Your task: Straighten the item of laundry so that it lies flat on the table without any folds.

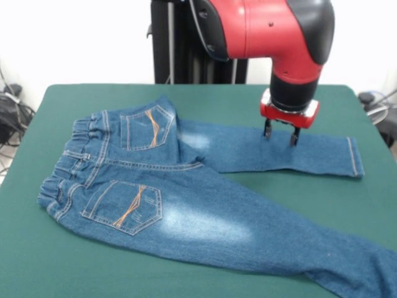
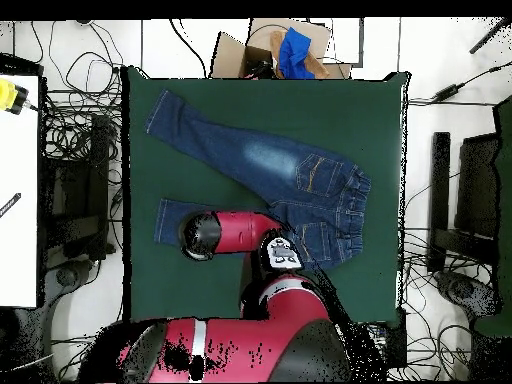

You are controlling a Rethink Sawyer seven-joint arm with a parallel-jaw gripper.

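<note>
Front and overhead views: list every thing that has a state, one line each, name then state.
jeans: spread out back side up, legs splayed apart, a fold near the crotch
hand: open, fingers pointing down on or just over the far leg
table: green cloth, carrying the jeans
cardboard box: open, blue item inside

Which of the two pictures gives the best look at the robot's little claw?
The front view: the gripper hangs open, its two fingers just above the jeans leg. In the overhead view the arm hides the gripper entirely.

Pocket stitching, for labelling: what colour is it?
Orange, on the jeans; clearest in the front view.
</note>
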